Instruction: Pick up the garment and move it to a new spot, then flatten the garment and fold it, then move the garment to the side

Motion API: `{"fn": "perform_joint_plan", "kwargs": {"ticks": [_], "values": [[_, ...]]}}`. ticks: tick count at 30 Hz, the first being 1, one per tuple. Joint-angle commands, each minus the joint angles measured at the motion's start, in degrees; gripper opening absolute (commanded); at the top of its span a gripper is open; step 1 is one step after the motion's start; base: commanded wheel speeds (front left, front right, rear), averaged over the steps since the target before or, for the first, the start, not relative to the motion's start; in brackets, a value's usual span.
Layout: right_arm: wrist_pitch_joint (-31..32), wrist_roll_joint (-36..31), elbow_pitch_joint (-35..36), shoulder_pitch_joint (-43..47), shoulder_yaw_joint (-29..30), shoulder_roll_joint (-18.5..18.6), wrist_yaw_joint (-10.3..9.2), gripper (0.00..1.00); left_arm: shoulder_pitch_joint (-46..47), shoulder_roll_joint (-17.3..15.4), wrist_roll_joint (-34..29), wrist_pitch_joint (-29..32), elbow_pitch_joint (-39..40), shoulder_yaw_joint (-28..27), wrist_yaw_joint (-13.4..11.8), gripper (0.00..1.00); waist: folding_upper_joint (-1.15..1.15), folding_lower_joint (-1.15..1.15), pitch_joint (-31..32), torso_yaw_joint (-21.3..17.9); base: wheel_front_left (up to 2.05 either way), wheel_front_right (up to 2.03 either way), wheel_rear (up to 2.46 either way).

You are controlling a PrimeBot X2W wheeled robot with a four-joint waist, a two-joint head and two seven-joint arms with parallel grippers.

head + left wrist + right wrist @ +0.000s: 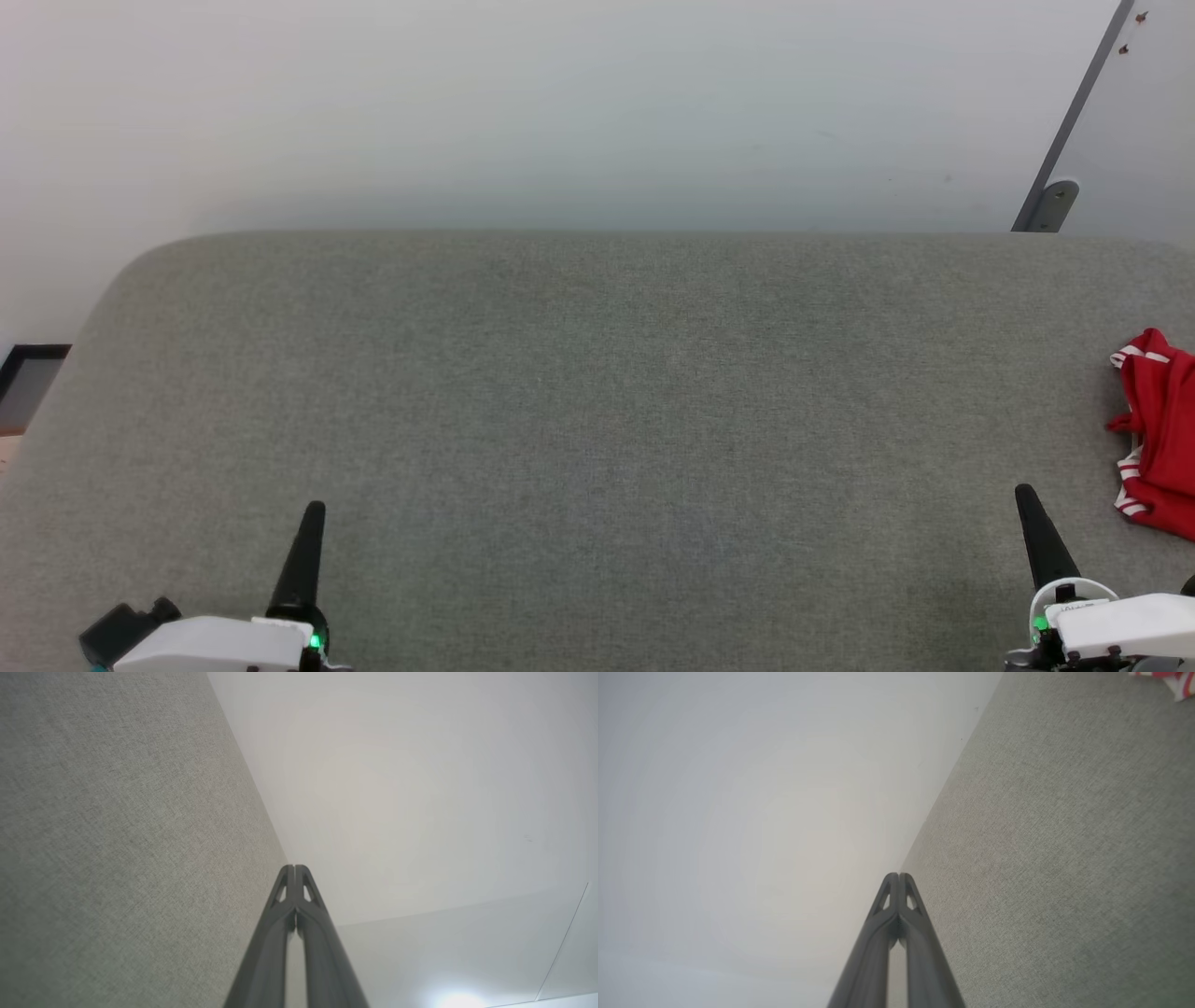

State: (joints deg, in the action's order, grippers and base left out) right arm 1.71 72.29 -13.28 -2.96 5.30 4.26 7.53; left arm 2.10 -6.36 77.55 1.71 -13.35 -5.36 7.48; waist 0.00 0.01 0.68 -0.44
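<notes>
Student: Nearest the lens, at the lower corners of the head view, what are the two dark spikes?

Legend: Left pincer and right pincer, each on a white wrist. Each has its two fingers pressed together and holds nothing. Both stand over the near edge of the table, the largest element: a broad surface of grey woven fabric with a rounded far corner, set against a pale wall.

Student: And the task's thing?

Legend: Garment, red with red-and-white striped trim. It lies crumpled at the table's right edge and is partly cut off by the frame. It sits beyond and to the right of the right pincer, apart from it. A corner of it also appears at the top right of the right wrist view. Judged by its folds, it is light, soft jersey that will sag and drape when lifted. A pinch on a raised ridge or on the striped hem, taken by the right pincer once opened, looks the surest hold.
</notes>
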Motion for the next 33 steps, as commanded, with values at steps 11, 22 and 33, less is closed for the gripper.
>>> {"fn": "perform_joint_plan", "kwargs": {"ticks": [11, 22, 33], "values": [[1.63, 6.64, -0.06, -1.77, 0.62, -0.47, -0.06, 0.0, 1.92, 0.99, 4.73, 1.6, -0.03, -0.57, 0.02, 0.0, 0.0, 0.0, -0.22, 0.11, 0.0, 0.0, 0.0], [2.91, 11.99, -0.32, -2.46, 0.88, -0.84, -0.06, 0.0, 2.88, 1.94, 8.61, 2.9, -0.28, -0.86, 0.02, 0.0, 0.0, 0.0, -0.44, 0.23, 0.0, 0.0, 0.0], [4.06, 16.48, -0.57, -3.13, 1.14, -1.22, -0.07, 0.0, 3.79, 2.9, 12.12, 4.11, -0.54, -1.14, 0.02, 0.0, 0.0, 0.0, -0.66, 0.34, 0.0, 0.0, 0.0]]}}
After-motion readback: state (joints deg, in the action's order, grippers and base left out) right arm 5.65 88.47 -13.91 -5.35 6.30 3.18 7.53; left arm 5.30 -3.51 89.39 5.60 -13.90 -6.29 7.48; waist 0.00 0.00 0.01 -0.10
